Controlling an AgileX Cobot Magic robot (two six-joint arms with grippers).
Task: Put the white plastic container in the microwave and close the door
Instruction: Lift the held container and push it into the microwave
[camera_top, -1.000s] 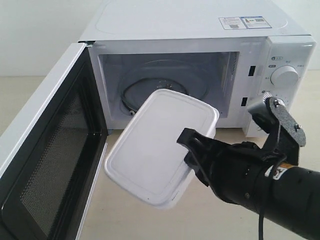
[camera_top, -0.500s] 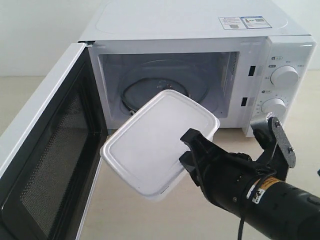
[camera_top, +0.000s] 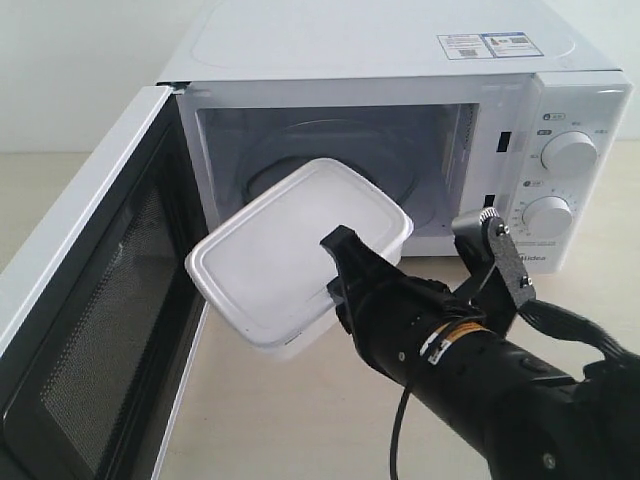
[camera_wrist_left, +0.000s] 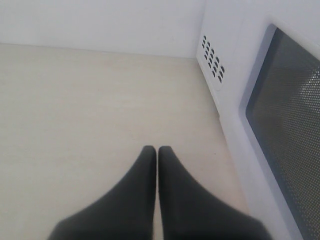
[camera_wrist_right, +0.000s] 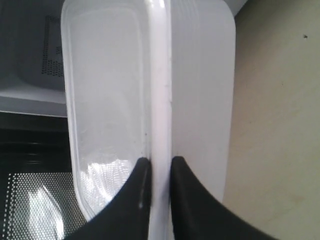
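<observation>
White container (camera_top: 285, 262), white microwave (camera_top: 380, 45), its door (camera_top: 95, 320) black-framed with dark mesh.

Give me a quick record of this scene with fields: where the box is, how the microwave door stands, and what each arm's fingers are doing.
box: white plastic, lid on, held tilted in the air at the oven's opening, not set down inside
microwave: white, cavity open
door: swung wide open, on the left of the exterior view
right fingers: shut on the box's rim
left fingers: shut, holding nothing, over the table beside the door
left to do: box inside, door closed
</observation>
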